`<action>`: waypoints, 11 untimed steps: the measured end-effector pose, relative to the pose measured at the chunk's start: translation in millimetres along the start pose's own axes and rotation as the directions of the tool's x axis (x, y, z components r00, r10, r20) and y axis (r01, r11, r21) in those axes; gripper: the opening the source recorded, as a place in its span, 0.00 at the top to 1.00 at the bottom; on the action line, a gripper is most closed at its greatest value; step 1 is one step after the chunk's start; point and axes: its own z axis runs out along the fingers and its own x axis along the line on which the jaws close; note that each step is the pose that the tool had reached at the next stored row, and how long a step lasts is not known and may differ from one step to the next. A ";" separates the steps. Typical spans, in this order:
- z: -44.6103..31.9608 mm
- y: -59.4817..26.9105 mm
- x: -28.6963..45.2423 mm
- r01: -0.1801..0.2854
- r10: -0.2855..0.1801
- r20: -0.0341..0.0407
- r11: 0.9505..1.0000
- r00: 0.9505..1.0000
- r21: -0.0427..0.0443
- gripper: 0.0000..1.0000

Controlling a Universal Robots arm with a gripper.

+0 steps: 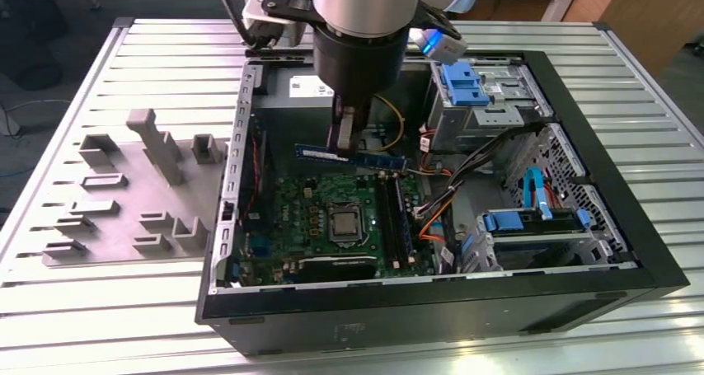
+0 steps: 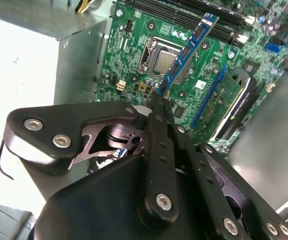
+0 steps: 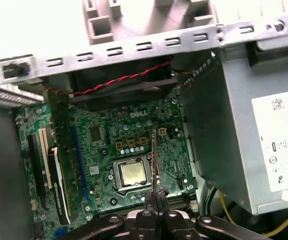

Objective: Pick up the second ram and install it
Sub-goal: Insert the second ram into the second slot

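Observation:
The second ram (image 1: 374, 158) is a narrow blue stick hanging level above the green motherboard (image 1: 319, 218), inside the open computer case. My gripper (image 1: 345, 140) is shut on it and holds it from above, near its middle. In the second wrist view the ram (image 2: 186, 52) runs out from my gripper (image 2: 157, 97) over the processor socket (image 2: 161, 60). In the first wrist view the ram (image 3: 153, 155) shows edge-on above my gripper (image 3: 156, 194). The long black slot rails (image 1: 394, 218) lie below, nearer the case front.
The grey power supply (image 1: 292, 86) sits at the back of the case (image 1: 440, 309), close beside my arm. Drive cages with blue clips (image 1: 533, 222) and loose cables (image 1: 440, 202) crowd the exterior view's right. A grey fixture block (image 1: 132, 194) lies on the slatted table outside the case.

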 end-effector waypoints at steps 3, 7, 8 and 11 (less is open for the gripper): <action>0.9 -0.1 0.0 -0.055 0.055 0.003 0.998 0.998 0.003 0.89; 2.1 -0.1 0.1 -0.128 0.128 0.007 0.992 0.992 0.006 0.89; 2.4 -0.1 0.1 -0.146 0.146 0.008 0.989 0.989 0.007 0.89; 3.4 -0.2 0.1 -0.199 0.199 0.011 0.980 0.980 0.009 0.89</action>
